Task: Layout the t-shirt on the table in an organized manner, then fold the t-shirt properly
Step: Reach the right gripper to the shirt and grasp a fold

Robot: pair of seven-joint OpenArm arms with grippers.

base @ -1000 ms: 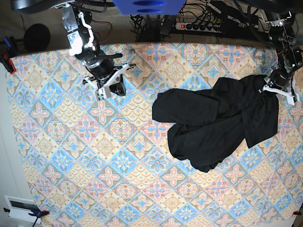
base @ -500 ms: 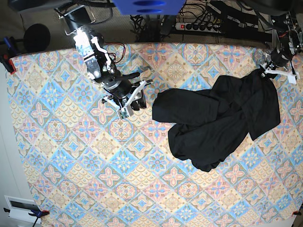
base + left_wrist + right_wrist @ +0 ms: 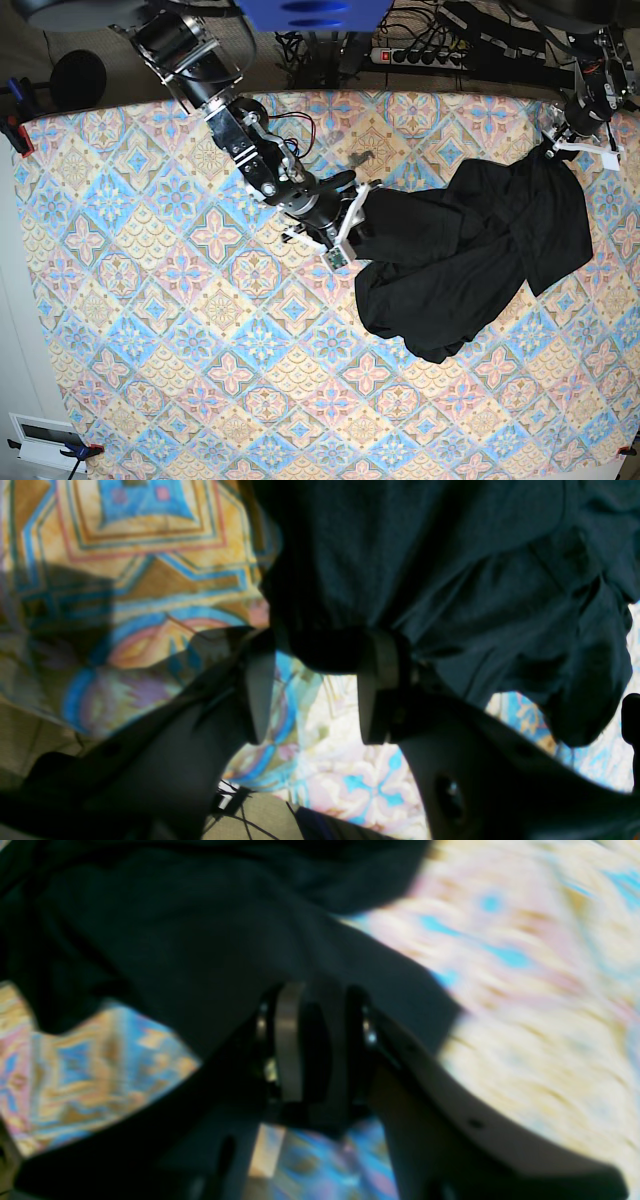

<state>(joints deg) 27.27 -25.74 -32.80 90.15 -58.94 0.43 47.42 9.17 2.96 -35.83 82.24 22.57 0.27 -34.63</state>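
Your left end effector pinches a bunch of the t-shirt between spread fingers, while your right end effector stands narrowly parted at its edge.

Table w/ pastel diamond-tile cloth; black t-shirt lies crumpled on its right half, near far edge.

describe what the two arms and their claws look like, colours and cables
Both arms are black with exposed joints. The right arm carries white parts and thin red and dark cables along its links. Its claw has white finger brackets. The left claw also has white brackets; up close its fingers are dark with pale grey inner pads.
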